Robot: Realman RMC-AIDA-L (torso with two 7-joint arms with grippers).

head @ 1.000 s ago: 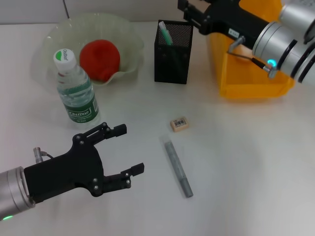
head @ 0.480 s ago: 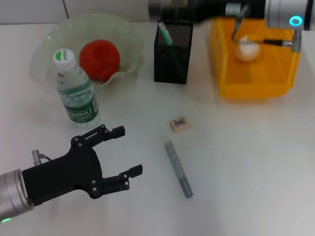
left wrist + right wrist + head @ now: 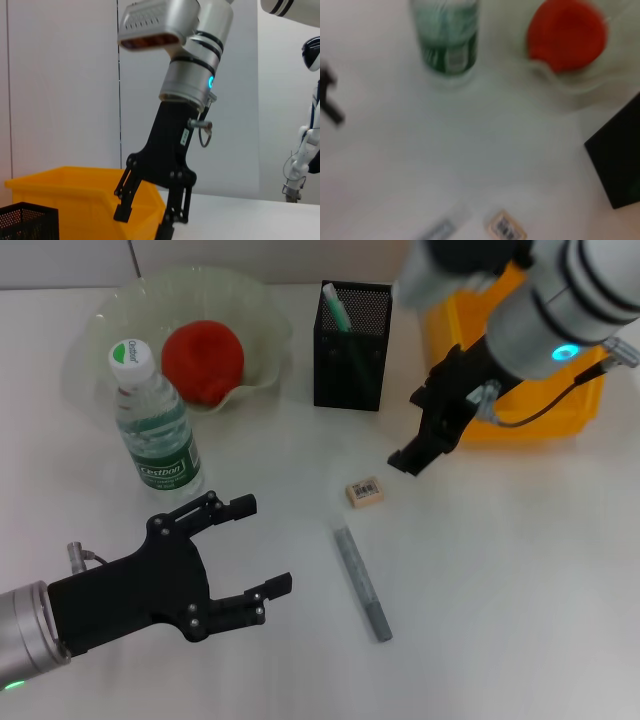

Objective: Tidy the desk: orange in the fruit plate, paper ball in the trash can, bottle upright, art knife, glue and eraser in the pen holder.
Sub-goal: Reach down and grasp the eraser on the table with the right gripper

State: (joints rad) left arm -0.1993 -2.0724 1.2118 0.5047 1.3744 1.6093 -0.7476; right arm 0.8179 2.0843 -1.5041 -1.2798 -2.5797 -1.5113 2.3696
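Desk seen from above: left gripper is resting wide open at lower left, holding nothing. Eraser is lying at centre, art knife just below it, pen holder at upper centre. Right gripper, fingers parted and empty, is hovering right of the eraser; it should probably centre over it, then descend squarely.

You have a red-orange round fruit in a pale green translucent wavy plate, a black mesh pen holder, a yellow plastic bin, and a tan eraser printed with a barcode.
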